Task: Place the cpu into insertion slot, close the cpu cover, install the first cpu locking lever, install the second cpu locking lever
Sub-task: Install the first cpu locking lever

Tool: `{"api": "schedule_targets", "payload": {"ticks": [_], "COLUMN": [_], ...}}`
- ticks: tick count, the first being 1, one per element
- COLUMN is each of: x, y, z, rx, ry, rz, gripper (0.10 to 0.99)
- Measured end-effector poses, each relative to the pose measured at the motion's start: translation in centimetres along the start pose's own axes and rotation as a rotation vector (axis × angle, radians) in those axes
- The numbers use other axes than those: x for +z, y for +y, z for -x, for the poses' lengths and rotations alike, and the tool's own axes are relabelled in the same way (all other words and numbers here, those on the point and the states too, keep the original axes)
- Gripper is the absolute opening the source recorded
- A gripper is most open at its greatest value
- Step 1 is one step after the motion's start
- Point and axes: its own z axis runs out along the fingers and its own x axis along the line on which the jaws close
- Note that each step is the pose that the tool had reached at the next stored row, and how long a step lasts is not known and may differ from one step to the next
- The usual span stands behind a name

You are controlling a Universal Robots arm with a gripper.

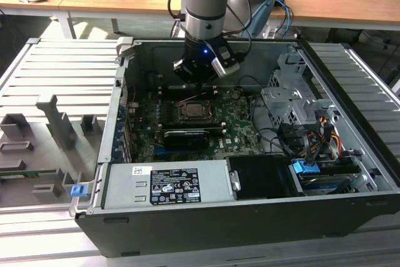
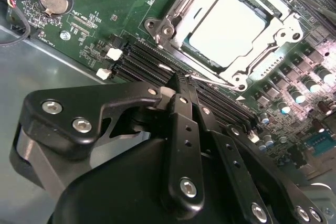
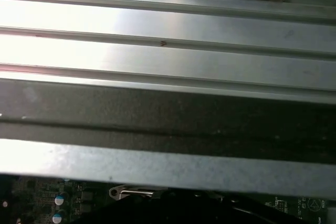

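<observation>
My gripper (image 2: 181, 85), fingers pinched together and empty, hovers beside the cpu cover (image 2: 273, 32), down over the cpu (image 2: 226, 27); I judge lever installation current.

- The arm (image 1: 203, 4) is a thick silver-grey tube with a pale blue band at its upper joint.
- Below it sits a black wrist block with a small blue light glowing on its face.
- A silver-and-black box is strapped to one side, and dark cables loop around the arm.
- The gripper (image 2: 181, 85) is matte black: curved linkage plates and narrow fingers (image 2: 184, 129), studded with round silver screws.
</observation>
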Motion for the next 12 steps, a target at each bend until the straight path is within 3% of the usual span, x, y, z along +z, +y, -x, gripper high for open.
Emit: {"api": "schedule_targets", "payload": {"ticks": [12], "x": [1.03], "y": [-0.13], "z": [0.56], "rx": [-0.005], "ry": [0.0006], "rz": [0.0], "gripper": [0.106]}}
